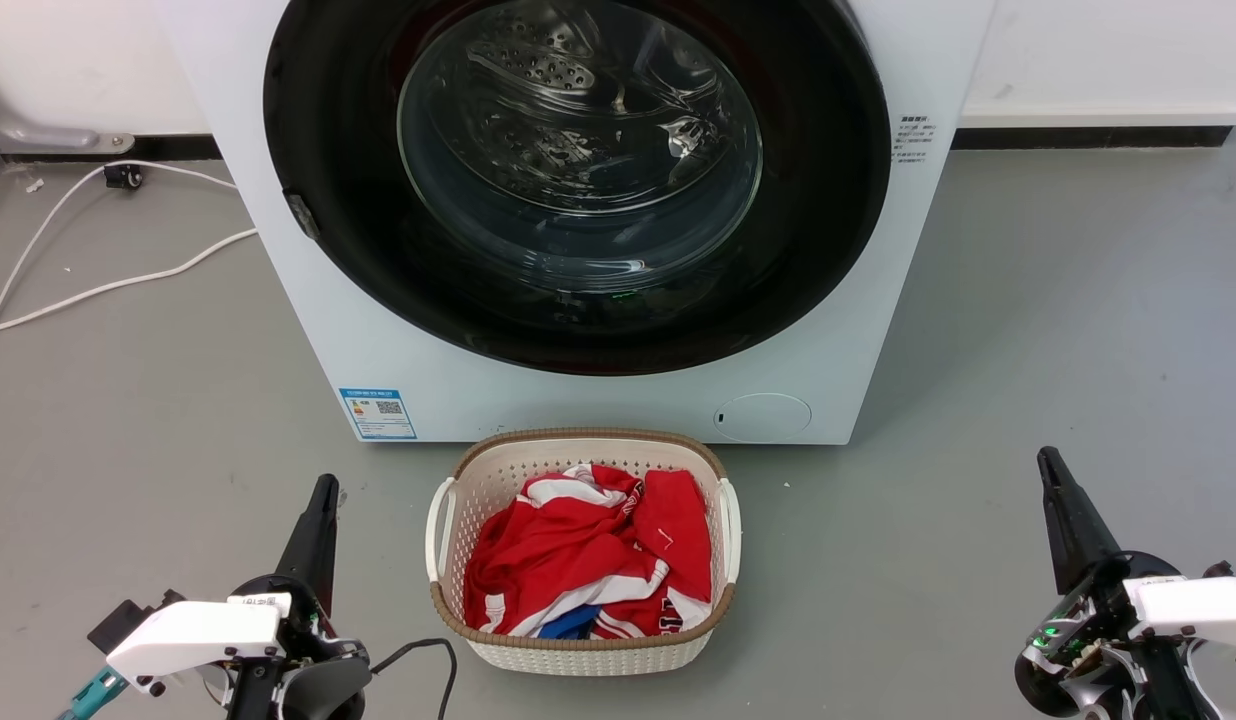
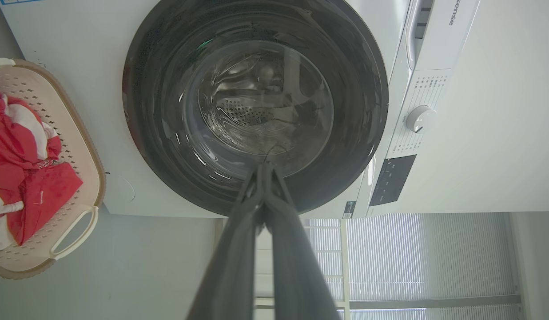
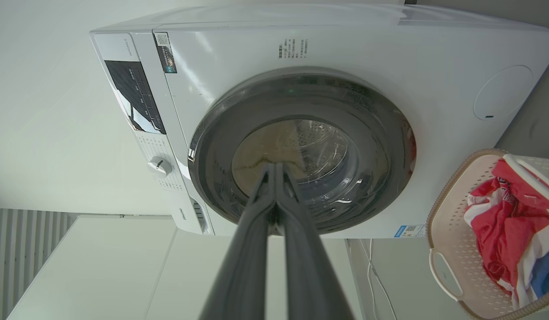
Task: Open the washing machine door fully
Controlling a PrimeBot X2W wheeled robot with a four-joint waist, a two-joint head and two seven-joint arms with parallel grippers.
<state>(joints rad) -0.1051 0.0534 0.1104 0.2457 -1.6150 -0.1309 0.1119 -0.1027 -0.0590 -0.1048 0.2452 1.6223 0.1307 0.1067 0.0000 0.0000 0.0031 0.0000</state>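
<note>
The white washing machine [image 1: 618, 400] stands straight ahead on the grey floor. Its round glossy black washing machine door [image 1: 338, 180] with the clear glass bowl window [image 1: 578, 150] lies flat against the front, closed. The door [image 2: 150, 133] and machine [image 2: 70, 53] also face the left wrist view, and the door [image 3: 212, 169] and machine [image 3: 345, 49] the right wrist view. My left gripper [image 1: 325, 485] hangs low at the left, shut and empty, its fingers [image 2: 265, 178] pressed together. My right gripper [image 1: 1046, 458] is low at the right, shut and empty, well short of the machine, fingers [image 3: 274, 178] together.
A cream laundry basket [image 1: 448, 520] with red, white and blue clothes sits on the floor just before the machine, between my grippers. White cables [image 1: 98, 285] trail over the floor at the left. A small metal catch [image 1: 300, 212] sits on the door's left rim.
</note>
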